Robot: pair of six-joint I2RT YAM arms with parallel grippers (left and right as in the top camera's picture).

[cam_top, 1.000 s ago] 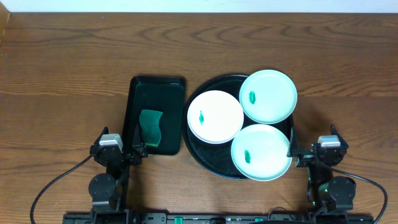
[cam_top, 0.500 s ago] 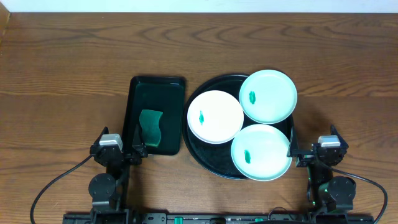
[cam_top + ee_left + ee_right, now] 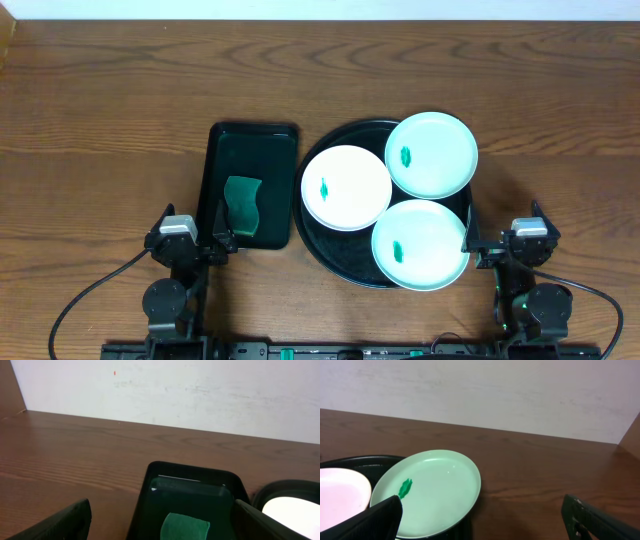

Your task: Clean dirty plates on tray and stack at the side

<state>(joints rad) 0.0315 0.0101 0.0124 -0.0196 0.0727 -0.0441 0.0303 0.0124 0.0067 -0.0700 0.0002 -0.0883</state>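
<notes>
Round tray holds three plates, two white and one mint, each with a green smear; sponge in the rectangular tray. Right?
No. The overhead view shows one white plate and two mint: the far mint plate and the near mint plate. All sit on the round tray, each with a green smear, and the sponge lies in the rectangular tray.

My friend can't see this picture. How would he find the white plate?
On the wooden table, find the round black tray holding three plates. The white plate is the leftmost, nearest the rectangular tray with the green sponge. The other two plates are mint green; only it is white.
</notes>
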